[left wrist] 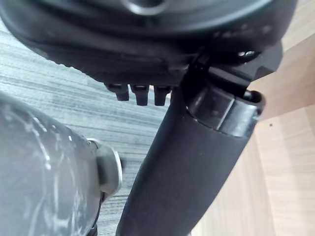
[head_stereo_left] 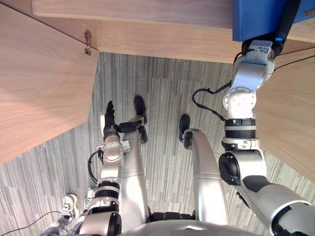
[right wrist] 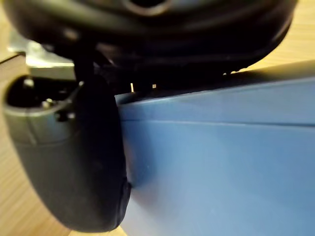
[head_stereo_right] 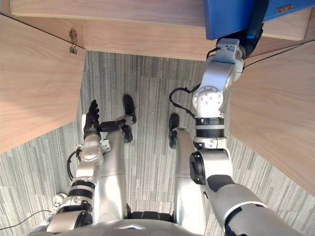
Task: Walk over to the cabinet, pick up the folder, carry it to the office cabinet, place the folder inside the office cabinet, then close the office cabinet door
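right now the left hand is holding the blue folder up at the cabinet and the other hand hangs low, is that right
No: the right hand holds the blue folder up at the cabinet, as the right wrist view shows; the left hand hangs low.

Folder (head_stereo_left: 256, 19): plain blue, flat and smooth-faced, seen at upper right against the light wood of the office cabinet (head_stereo_left: 147, 34). It is gripped by the right hand (right wrist: 74, 167), with the thumb pressed flat on the blue face and dark fingers laid across it. Whether it rests on a shelf cannot be told (its top is cut off). The cabinet door (head_stereo_left: 39, 83) is swung open on the left, and a metal hinge (head_stereo_left: 88, 42) is exposed at its corner.
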### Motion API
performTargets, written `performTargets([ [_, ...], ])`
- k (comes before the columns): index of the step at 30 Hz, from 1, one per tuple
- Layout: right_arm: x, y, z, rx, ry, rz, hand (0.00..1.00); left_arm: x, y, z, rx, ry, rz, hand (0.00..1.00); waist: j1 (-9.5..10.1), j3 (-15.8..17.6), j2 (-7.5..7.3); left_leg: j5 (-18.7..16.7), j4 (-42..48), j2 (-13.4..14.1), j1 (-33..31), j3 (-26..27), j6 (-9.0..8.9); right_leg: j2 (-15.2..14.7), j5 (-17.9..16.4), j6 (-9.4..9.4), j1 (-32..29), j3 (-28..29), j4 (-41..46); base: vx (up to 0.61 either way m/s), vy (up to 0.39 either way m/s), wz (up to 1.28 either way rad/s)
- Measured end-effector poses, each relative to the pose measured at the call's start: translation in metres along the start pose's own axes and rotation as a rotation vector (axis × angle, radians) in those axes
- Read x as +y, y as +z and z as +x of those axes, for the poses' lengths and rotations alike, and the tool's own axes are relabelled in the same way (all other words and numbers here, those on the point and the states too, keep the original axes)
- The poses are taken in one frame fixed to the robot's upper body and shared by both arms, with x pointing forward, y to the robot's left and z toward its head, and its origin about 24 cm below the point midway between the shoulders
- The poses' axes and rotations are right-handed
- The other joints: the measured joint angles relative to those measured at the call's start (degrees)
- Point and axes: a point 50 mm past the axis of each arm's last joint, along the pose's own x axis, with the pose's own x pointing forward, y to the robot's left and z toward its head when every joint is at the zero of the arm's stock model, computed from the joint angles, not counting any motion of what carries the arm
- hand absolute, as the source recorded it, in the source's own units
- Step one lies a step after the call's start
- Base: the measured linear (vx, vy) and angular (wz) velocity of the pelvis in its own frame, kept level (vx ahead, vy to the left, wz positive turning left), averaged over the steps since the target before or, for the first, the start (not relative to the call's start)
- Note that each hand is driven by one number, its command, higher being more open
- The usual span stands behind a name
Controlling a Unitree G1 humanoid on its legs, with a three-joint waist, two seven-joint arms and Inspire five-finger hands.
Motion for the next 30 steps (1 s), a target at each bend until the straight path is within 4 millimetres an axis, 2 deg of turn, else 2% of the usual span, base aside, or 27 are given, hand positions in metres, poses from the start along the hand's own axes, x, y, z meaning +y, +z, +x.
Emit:
performTargets([
  [4, 0.007, -0.001, 0.001, -0.001, 0.000, 0.012, 1.00, -0.002, -0.001, -0.001, 0.006, -0.003, -0.002, 1.00, 0.12, -0.03, 0.03, 1.18, -1.92, -0.10, 0.40, 0.11, -0.18, -0.03, 0.65, -0.43, -0.15, -0.22, -0.81, 0.02, 0.042, 0.03],
  [9, 0.036, -0.006, 0.006, 0.012, 0.070, 0.015, 1.00, -0.006, 0.000, -0.001, 0.000, -0.019, 0.002, 1.00, 0.75, -0.08, 0.11, 2.39, -2.67, -0.10, 0.42, -0.03, -0.34, 0.02, 0.69, -0.73, -0.57, -0.53, -0.80, 0.05, 0.044, 0.03],
  [14, 0.053, -0.004, 0.008, 0.022, 0.178, -0.052, 1.00, -0.012, 0.003, -0.003, -0.011, -0.049, -0.008, 1.00, 1.69, -0.12, 0.17, 2.40, -2.68, -0.15, 0.42, -0.08, -0.32, -0.02, 0.60, -0.82, -0.56, -0.60, -0.78, 0.05, 0.053, 0.01],
  [23, 0.057, -0.006, 0.009, 0.036, 0.246, -0.122, 1.00, -0.020, 0.003, -0.005, -0.015, -0.088, 0.005, 1.00, 1.65, -0.48, 0.43, 2.27, -2.83, -0.61, 0.44, -0.08, -0.38, -0.50, 0.56, -0.87, -0.54, -0.76, -0.53, 0.03, 0.060, 0.03],
  [30, 0.058, -0.007, 0.017, 0.074, 0.355, -0.321, 1.00, -0.023, 0.003, -0.005, -0.015, -0.112, 0.011, 1.00, 1.01, -0.59, 0.40, 2.63, -2.86, -0.94, 0.46, 0.07, 0.07, -0.86, 0.62, -0.77, -0.40, -0.73, -0.69, 0.04, 0.055, 0.01],
])
